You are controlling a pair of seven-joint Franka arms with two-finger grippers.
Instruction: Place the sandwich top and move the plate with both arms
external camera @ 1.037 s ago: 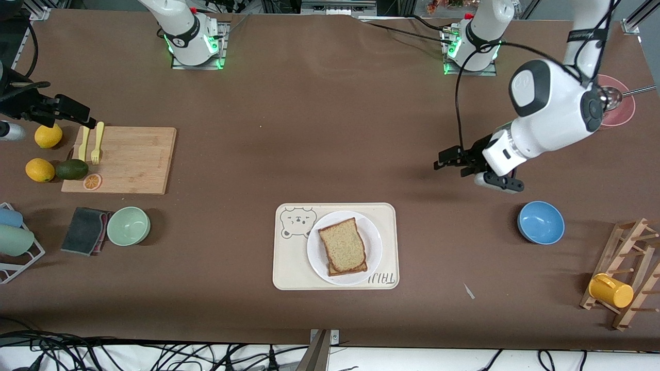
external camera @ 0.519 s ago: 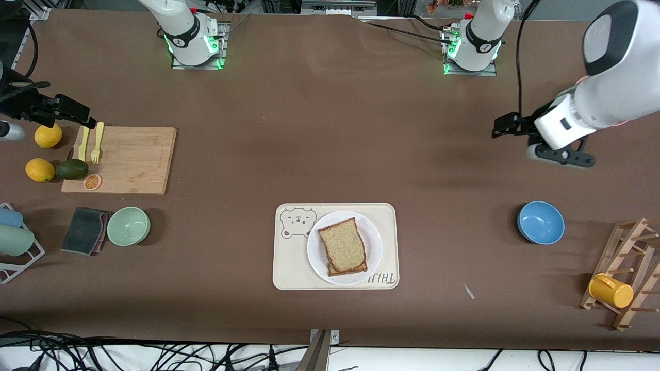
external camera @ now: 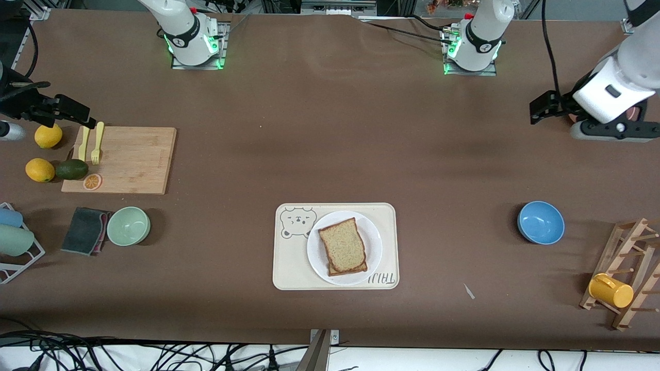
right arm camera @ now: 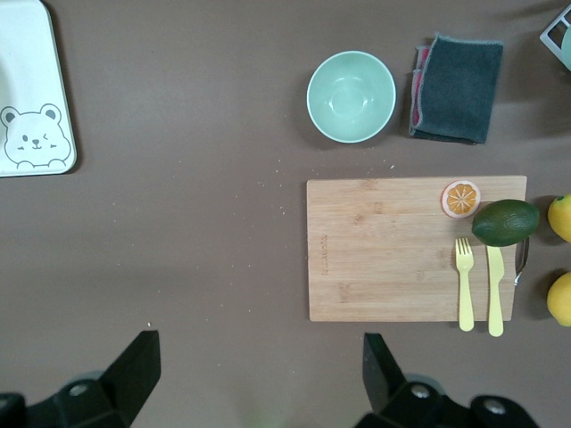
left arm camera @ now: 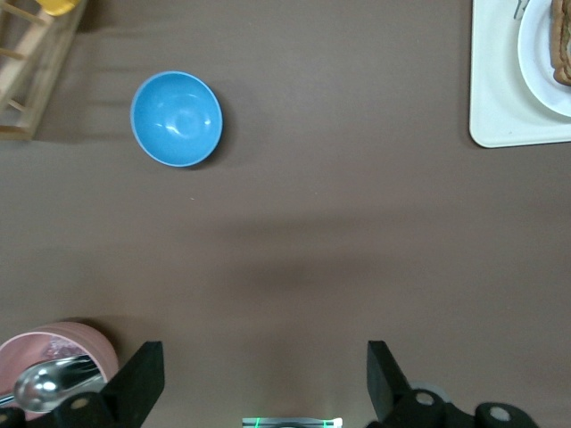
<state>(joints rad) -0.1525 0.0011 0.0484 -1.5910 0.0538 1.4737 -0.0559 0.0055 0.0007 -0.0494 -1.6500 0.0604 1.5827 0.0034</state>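
At the upper left of the front view, the black right gripper hangs over the wooden cutting board's edge, jaws apart, empty. Lower centre, the light-brown bread slice tops the sandwich on the round white plate, inside the cream bear tray. Upper right, the black left gripper hovers above the table by the pink bowl, jaws apart.

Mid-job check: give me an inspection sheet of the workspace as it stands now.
Surface: brown table.
Job's things: sandwich top lies on a lower slice on the plate, which sits on the bear tray.
Clutter: blue bowl, green bowl, cutting board, mug rack.
Grippers: left gripper open, over the table by the pink bowl; right gripper open, over the cutting board's edge.
Cables: bundle below the table's near edge.
Surroundings: white robot arms at the table's far edge.
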